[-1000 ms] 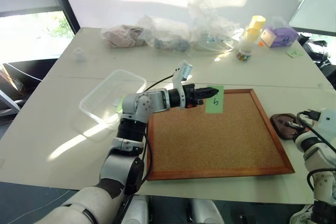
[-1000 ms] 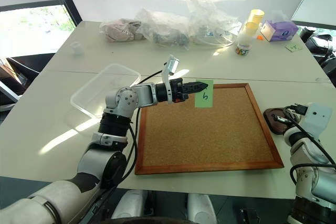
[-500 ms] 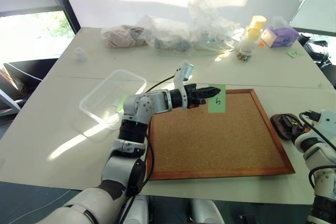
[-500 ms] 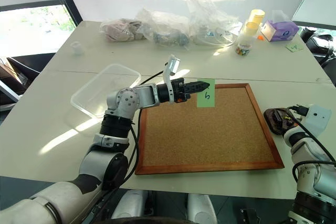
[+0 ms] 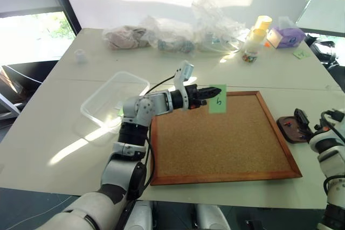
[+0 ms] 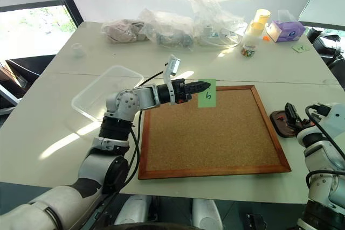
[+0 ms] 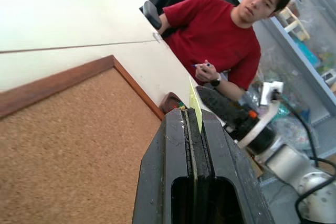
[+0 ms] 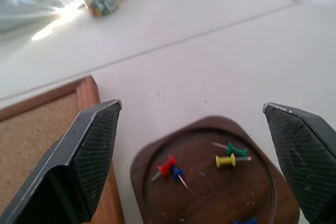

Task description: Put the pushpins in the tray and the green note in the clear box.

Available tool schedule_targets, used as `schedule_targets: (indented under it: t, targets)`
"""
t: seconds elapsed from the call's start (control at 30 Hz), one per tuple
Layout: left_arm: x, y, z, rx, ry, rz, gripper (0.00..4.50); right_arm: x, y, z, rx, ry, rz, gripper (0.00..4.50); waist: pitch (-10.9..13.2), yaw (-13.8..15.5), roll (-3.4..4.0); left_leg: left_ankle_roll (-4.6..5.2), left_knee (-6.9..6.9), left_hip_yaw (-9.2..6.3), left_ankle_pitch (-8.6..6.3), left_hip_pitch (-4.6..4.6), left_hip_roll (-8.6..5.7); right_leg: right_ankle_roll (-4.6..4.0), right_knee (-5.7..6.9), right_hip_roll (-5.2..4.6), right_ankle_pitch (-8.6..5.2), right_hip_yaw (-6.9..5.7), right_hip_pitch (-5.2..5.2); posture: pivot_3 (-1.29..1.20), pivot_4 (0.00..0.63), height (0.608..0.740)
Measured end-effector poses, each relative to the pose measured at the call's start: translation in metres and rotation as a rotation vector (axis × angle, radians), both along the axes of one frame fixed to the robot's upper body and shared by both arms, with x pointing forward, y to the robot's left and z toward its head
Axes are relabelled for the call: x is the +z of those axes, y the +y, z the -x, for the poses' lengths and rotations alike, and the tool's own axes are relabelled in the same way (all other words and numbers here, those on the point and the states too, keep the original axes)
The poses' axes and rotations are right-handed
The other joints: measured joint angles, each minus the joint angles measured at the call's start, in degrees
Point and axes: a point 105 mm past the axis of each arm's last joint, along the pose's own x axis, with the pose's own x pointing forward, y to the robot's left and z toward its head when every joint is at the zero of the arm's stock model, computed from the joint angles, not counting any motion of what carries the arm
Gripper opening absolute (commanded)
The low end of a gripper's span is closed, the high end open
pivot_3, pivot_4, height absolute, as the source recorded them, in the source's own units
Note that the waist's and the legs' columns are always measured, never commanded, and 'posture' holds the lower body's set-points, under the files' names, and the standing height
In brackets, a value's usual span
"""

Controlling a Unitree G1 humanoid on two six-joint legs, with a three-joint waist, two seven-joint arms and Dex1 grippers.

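white table (image 5: 59, 127), corkboard (image 5: 221, 138), tray (image 5: 288, 129), clear box (image 5: 114, 100)

1. The green note (image 5: 218, 99) is a light-green paper square with a black handwritten mark, standing upright on edge, pinched by its side between the closed fingers of the left hand (image 5: 211, 91)
2. The clear box (image 5: 114, 98) is a transparent rectangular container with rounded corners, lying open side up, to the left of the left hand, near that arm's elbow
3. The tray (image 8: 210, 182) is a dark brown shallow dish with rounded corners, just below the wide-spread right hand (image 8: 194, 129)
4. The pushpins (image 8: 231, 156) lie on their sides in the tray: red, blue, yellow and green
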Motion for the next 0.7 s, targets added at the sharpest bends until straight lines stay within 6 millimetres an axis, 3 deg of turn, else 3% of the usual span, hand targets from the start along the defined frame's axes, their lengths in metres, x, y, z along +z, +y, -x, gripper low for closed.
schedule_targets:
  t: [0.1,0.2,0.27,0.37,0.43,0.53,0.7]
  targets:
    - [0.009,0.011,-0.006,0.029,-0.057,-0.014,0.00,0.003,0.007,0.001,0.025,0.007,0.043,4.43,0.0,0.0,0.00,0.00,0.00,0.00,0.00,-0.01,0.00,0.00,0.00,0.00,0.00,0.00,-0.01,0.00,0.150,0.740]
    - [0.030,0.035,-0.020,0.102,-0.161,-0.062,0.00,0.002,0.038,-0.001,0.182,0.052,0.145,4.43,0.0,-0.3,0.04,0.00,-0.02,0.01,0.00,-0.01,0.01,0.00,0.02,0.01,0.00,0.01,-0.04,0.00,0.150,0.740]
    - [0.053,0.059,-0.030,0.159,-0.269,-0.125,0.00,0.014,0.082,-0.007,0.389,0.036,0.188,4.43,0.1,-0.7,0.06,-0.04,-0.02,0.02,0.02,0.01,0.04,0.00,0.08,0.06,0.00,0.02,-0.09,0.00,0.150,0.740]
    - [0.095,0.114,-0.047,0.290,-0.505,-0.345,0.00,0.038,0.161,-0.005,0.739,-0.052,0.162,4.43,0.1,-1.4,0.04,-0.17,-0.10,-0.05,0.09,0.05,0.09,-0.02,0.15,0.17,-0.01,-0.03,-0.10,0.00,0.150,0.740]
    - [0.113,0.152,-0.052,0.359,-0.614,-0.493,0.00,0.042,0.187,-0.001,0.862,-0.059,0.149,4.43,0.1,-1.3,0.05,-0.18,-0.15,-0.04,0.09,0.05,0.09,-0.03,0.10,0.14,-0.01,-0.05,-0.09,0.00,0.150,0.740]
    - [0.104,0.203,-0.046,0.334,-0.625,-0.699,0.00,0.038,0.205,0.001,0.957,-0.026,0.137,4.43,0.1,-1.1,0.03,-0.17,-0.14,0.03,0.09,-0.02,0.11,-0.04,0.00,0.00,-0.02,-0.06,-0.11,0.00,0.150,0.740]
    - [0.046,0.246,-0.028,0.160,-0.504,-0.931,0.00,0.035,0.238,0.003,1.096,-0.017,0.167,4.43,0.2,0.4,-0.13,-0.10,0.00,0.10,0.06,-0.09,0.16,-0.21,-0.02,-0.04,-0.11,-0.08,-0.11,0.00,0.150,0.740]
